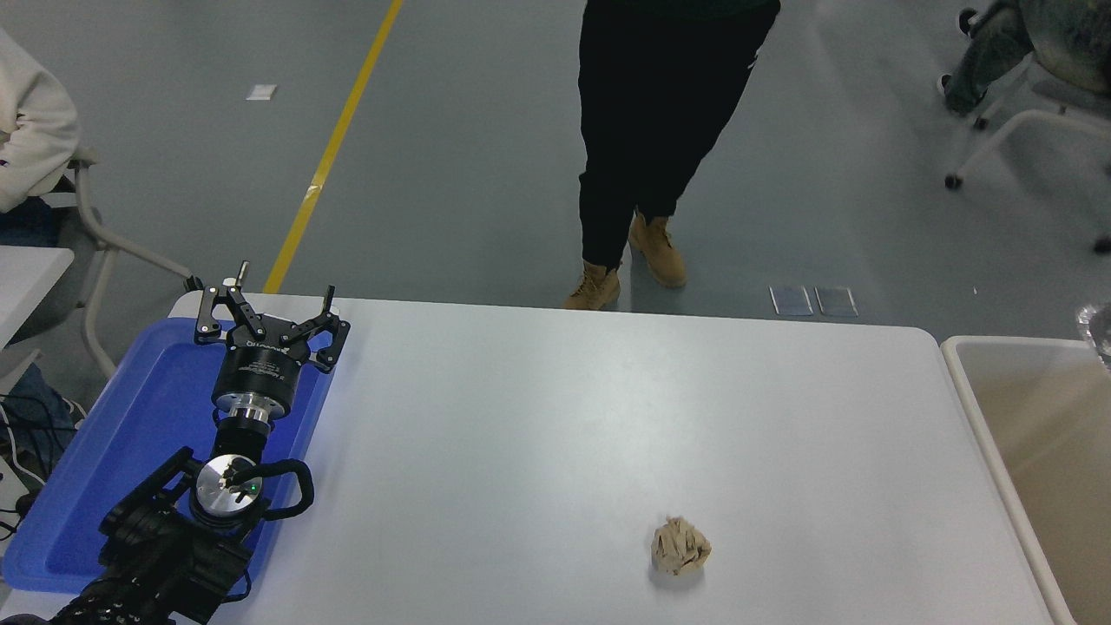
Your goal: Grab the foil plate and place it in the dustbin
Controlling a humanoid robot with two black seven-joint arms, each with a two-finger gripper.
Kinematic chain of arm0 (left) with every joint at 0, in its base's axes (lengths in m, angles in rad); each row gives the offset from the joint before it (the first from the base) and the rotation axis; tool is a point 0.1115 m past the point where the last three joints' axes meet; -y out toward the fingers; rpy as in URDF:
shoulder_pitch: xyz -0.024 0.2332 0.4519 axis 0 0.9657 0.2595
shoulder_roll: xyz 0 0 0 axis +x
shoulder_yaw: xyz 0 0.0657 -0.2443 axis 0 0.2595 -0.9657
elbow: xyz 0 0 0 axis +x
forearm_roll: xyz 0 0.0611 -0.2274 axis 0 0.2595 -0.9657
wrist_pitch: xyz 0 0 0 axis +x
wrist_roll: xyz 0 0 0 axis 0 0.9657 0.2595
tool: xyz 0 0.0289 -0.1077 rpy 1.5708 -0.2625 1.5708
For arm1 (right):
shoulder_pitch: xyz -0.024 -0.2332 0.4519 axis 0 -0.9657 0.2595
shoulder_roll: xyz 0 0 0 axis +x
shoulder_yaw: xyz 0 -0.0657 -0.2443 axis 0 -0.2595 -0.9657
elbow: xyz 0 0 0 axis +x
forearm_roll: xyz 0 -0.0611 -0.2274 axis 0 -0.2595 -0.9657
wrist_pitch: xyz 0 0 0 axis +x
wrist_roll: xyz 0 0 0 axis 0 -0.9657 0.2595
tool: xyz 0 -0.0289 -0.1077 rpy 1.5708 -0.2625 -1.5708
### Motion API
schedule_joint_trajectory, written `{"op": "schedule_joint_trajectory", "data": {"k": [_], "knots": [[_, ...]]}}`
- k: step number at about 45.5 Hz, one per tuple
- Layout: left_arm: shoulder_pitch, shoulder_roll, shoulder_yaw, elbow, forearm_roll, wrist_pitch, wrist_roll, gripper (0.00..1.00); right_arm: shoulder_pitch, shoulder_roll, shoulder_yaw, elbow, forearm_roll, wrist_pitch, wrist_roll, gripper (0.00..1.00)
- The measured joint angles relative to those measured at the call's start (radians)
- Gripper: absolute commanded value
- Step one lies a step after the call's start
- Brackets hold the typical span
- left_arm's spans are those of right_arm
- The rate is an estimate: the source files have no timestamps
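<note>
Only a small silver corner of the foil plate [1098, 328] shows at the right edge of the head view, above the far end of the dustbin. The dustbin [981, 408], an off-white tub with a beige inside, stands right of the table. My right gripper is out of view past the right edge. My left gripper [276, 305] is parked at the lower left over a blue tray, its fingers spread open and empty.
A crumpled brown paper ball [680, 547] lies on the white table [564, 417] at the front right. A flat blue tray [130, 425] sits at the table's left. A person in black trousers and tan boots [647, 156] stands at the far side.
</note>
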Motion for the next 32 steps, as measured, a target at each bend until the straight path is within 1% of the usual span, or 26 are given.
{"op": "schedule_joint_trajectory", "data": {"k": [14,32], "knots": [[0.000,0.000,0.000,0.000,0.000,0.000,0.000,1.00,-0.368,0.152,0.037,-0.307,0.173,-0.120,0.010,0.00],[0.000,0.000,0.000,0.000,0.000,0.000,0.000,1.00,-0.571,0.248,0.055,-0.411,0.275,-0.226,-0.017,0.00]]}}
